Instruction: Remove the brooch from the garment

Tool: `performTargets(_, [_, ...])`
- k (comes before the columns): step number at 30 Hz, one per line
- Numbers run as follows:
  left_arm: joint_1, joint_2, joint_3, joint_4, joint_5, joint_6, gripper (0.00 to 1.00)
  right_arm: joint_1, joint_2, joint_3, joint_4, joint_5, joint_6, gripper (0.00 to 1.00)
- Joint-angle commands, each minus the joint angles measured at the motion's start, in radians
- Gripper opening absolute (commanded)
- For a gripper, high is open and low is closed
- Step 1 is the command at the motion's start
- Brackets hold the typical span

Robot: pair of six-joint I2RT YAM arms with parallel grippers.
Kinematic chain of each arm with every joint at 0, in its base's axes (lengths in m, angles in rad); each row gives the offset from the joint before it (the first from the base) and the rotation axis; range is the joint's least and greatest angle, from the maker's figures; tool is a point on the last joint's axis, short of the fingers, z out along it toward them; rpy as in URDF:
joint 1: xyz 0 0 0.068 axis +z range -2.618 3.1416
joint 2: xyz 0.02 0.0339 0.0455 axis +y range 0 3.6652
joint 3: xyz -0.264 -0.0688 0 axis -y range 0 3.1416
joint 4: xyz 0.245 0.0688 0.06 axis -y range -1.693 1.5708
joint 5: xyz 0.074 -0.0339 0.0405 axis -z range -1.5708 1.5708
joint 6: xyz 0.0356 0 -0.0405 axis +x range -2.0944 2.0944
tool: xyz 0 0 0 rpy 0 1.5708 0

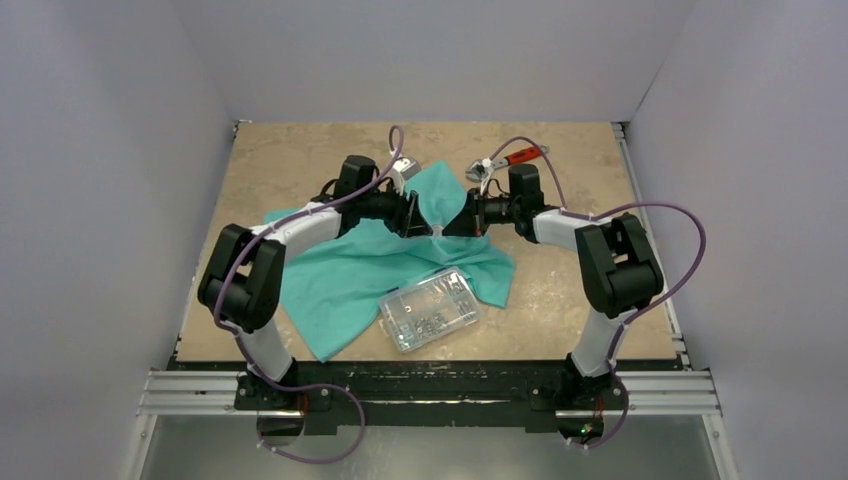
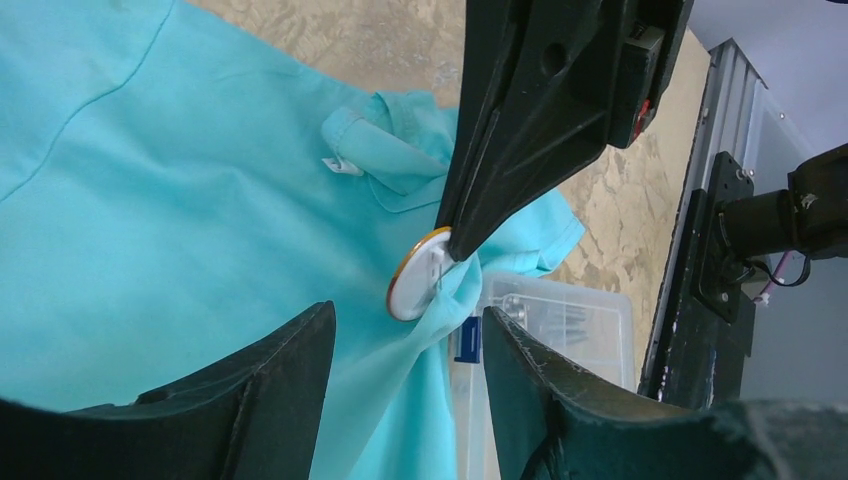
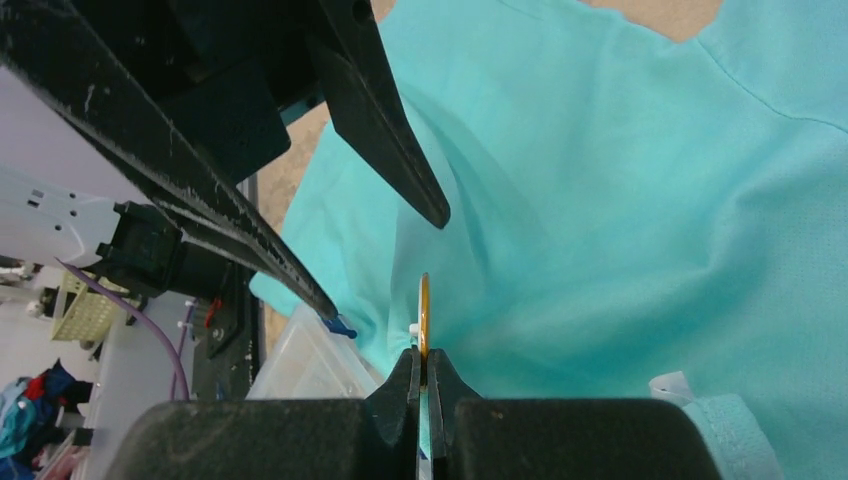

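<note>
- Grey walls close round a tan, stone-patterned table [image 1: 300, 160]. The shirt [image 1: 350, 270] lies crumpled in the middle of it between the 2 arms, with a clear plastic box [image 1: 430, 308] resting on its near edge and a red-handled wrench [image 1: 512, 156] beyond it.
- The brooch [image 2: 420, 285] is up off the table at a peak of cloth not far from the collar and its white label [image 2: 340, 165], right where the 2 grippers meet.
- The right gripper [image 3: 424, 362] is pinched tight on the rim of the brooch, and the cloth tents up towards it.
- The left gripper [image 2: 405, 318] gapes wide and has hold of nothing; its 2 fingers stand either side of the stretched cloth just below the brooch.
- To my eye the step is parting pin from cloth. The left gripper should close on the fabric just beside the disc, not on the disc itself, to anchor it.
- The right should then draw along the line of the pin rather than tug straight away, or the cloth may tear.
- That grip on a thin rim looks easy to lose, so slow and steady.
- The brooch is a small flat disc, its white back showing, with a thin orange-yellow rim; edge-on it is a slim orange line.
</note>
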Motion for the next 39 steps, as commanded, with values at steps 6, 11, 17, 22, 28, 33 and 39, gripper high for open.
performTargets(6, [-0.031, 0.020, 0.016, 0.055, -0.048, -0.047, 0.55, -0.003, -0.017, -0.019, 0.068, 0.005, 0.079, 0.00])
performTargets(11, [-0.036, 0.046, 0.046, 0.028, -0.032, -0.038, 0.52, -0.002, -0.015, -0.028, 0.107, 0.001, 0.106, 0.00])
performTargets(17, [-0.047, 0.055, 0.047, 0.017, -0.027, -0.033, 0.51, -0.004, -0.013, -0.028, 0.110, -0.001, 0.114, 0.00])
performTargets(22, [-0.054, 0.065, 0.053, 0.025, -0.023, -0.044, 0.49, -0.002, -0.015, -0.034, 0.120, -0.006, 0.115, 0.00])
performTargets(28, [-0.062, 0.078, 0.072, 0.017, -0.029, -0.049, 0.49, -0.002, -0.019, -0.035, 0.120, -0.006, 0.100, 0.00])
performTargets(33, [-0.062, 0.095, 0.088, 0.012, -0.030, -0.073, 0.41, -0.002, -0.029, -0.040, 0.119, -0.017, 0.081, 0.00])
performTargets(39, [-0.064, 0.102, 0.099, -0.012, -0.055, -0.056, 0.36, -0.002, -0.033, -0.048, 0.155, -0.025, 0.112, 0.00])
